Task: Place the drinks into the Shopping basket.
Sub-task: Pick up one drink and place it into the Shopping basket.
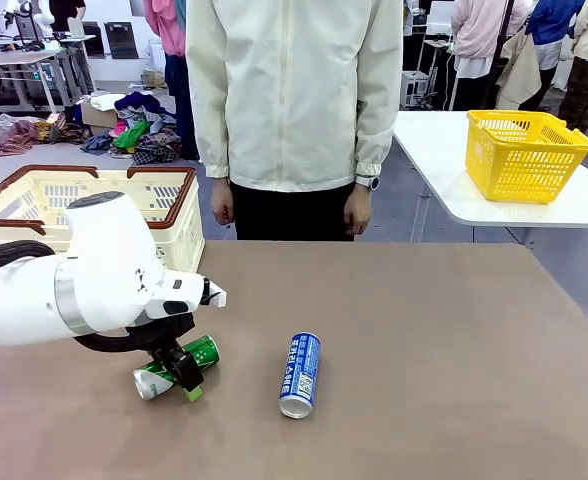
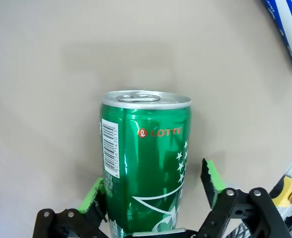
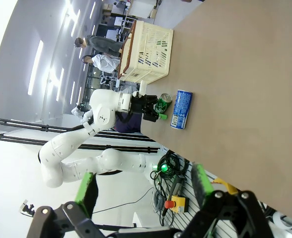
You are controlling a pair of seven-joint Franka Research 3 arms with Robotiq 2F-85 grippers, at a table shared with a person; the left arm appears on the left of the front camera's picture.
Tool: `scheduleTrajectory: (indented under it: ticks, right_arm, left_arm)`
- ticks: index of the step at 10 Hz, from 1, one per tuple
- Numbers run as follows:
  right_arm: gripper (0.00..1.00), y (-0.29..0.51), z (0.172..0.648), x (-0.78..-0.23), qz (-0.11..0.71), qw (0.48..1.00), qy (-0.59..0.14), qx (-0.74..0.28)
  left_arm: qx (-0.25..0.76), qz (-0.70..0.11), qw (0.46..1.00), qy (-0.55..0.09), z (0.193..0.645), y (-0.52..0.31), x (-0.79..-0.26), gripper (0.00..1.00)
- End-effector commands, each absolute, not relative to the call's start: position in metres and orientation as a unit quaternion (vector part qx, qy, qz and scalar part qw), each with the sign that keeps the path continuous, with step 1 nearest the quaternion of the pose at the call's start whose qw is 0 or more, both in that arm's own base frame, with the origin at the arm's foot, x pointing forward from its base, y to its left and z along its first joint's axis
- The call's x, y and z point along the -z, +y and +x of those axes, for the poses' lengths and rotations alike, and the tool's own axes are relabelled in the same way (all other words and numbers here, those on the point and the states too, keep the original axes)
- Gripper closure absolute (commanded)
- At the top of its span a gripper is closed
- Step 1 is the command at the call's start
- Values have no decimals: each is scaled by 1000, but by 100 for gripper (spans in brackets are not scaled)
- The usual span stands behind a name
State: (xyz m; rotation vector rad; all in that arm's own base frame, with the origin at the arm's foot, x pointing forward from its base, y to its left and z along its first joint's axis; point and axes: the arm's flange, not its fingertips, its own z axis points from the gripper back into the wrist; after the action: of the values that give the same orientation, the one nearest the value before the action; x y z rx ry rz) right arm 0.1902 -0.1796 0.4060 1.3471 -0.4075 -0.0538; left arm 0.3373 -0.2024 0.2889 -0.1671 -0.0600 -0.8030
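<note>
**A:** Start at the left. Where is the Shopping basket?

**B:** Upper left of the front view, at the far left corner of the bench. The white arm hides its near side.

**A:** And the left tool?

**B:** Lower left, down over the green can, which lies on its side. The can's long axis runs from lower left to upper right. In the left wrist view it points straight up the frame, pull-tab end farthest away, with a pad on each side of its body. So the jaws would close across its width.

**A:** Clamped yet?

**B:** I'd say not. The right-hand pad stands clear of the can. The left-hand one is just beside it, and I can't tell whether it touches.

**A:** Further right?

**B:** The blue can lies at lower centre, lengthwise toward the camera and well apart from the green one. The left arm is the nearer to both.

**A:** The right tool?

**B:** Spread wide in its own view, with nothing between the pads.

**A:** What's unclear?

**B:** The tool covers the green can's middle in the front view. The wrist view cuts off the can's base and clips the blue can at the upper right corner.
</note>
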Motion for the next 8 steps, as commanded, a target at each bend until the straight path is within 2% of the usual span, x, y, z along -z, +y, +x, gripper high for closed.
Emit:
scheduleTrajectory:
  ticks: [1, 5, 8]
  right_arm:
    - [0, -179, 192, -412, 624, 757, -191, 29]
    - [0, -179, 192, -412, 624, 757, -191, 29]
    - [0, -179, 192, -412, 624, 757, -191, 29]
  left_arm:
    - [394, -93, 914, -26, 310, -186, -277, 100]
    - [380, -97, 918, -55, 304, -178, -292, 100]
    - [351, -106, 925, -100, 287, -155, -357, 100]
